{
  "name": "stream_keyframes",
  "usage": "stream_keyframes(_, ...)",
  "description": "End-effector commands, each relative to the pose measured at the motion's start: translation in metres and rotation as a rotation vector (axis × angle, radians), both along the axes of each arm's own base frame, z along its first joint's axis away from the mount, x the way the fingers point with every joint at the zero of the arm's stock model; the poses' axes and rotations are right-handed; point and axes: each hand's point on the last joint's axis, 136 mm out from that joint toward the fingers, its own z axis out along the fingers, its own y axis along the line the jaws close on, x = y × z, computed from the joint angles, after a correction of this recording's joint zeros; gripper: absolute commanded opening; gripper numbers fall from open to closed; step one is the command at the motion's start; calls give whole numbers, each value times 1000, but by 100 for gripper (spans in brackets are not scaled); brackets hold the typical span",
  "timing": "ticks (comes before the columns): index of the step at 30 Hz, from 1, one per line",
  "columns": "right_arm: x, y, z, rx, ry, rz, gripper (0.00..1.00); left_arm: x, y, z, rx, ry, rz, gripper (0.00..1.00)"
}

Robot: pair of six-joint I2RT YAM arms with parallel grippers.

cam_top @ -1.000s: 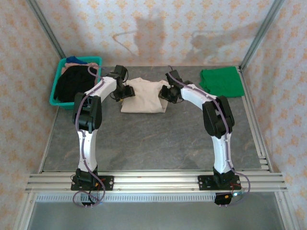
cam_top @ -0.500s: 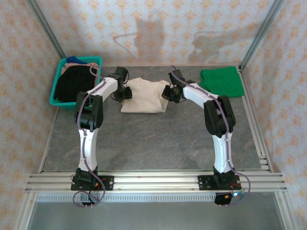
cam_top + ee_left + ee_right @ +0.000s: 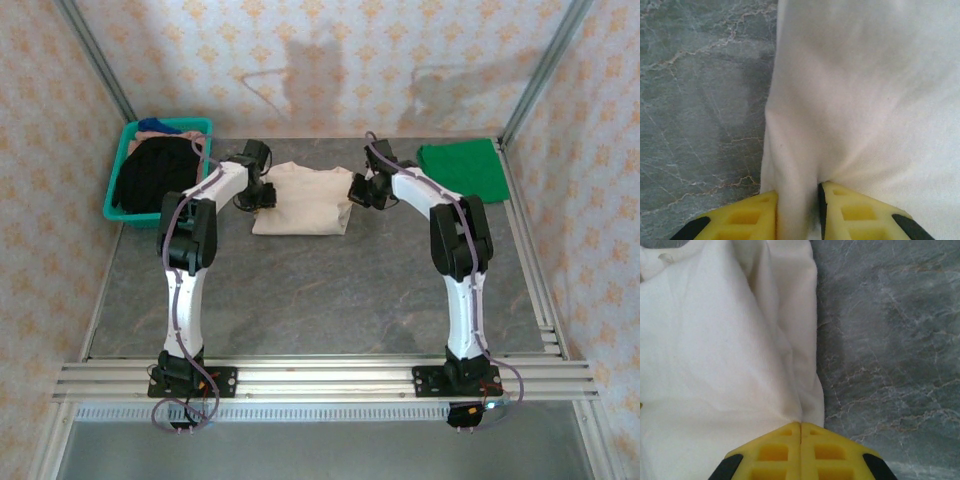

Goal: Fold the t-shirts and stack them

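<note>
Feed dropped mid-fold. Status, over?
Left gripper pinching left edge of cream t-shirt; right gripper shut on right edge. Green t-shirt folded far right. Nothing obstructing.

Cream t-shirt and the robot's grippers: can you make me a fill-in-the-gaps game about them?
The left gripper pinches a fold of the cream t-shirt between its ____ fingers.
The right gripper, shut, sits at the cream t-shirt's ____ edge.
The teal basket holds mostly ____ cloth.
Missing words: yellow, right, black.
</note>
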Motion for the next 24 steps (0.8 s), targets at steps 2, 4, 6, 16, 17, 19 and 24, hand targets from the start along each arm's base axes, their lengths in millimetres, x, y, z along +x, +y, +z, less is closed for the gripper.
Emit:
stream_keyframes(2,13,-18,20,-45,-43,-5,3,-12,5,20,83,6,-53,30)
stream_keyframes(4,3,-19,34,-72,-66,-9,10,-13,2,36,77,-25,-48,38)
stream_keyframes(6,-9,-17,52,-126,-120,-18,23,-15,-2,50,68,-50,-46,45)
stream_keyframes(16,-30,52,12,-73,-73,73,29,3,-23,58,12,-80,-46,57)
stream_keyframes(17,-32,52,5,-85,-55,76,26,8,-24,55,8,-82,-43,57)
stream_keyframes(19,-40,47,-12,-105,-18,71,24,22,-25,53,-1,-94,-25,57)
stream_keyframes(24,-58,35,-28,-137,-4,88,24,60,-23,25,9,-86,26,58)
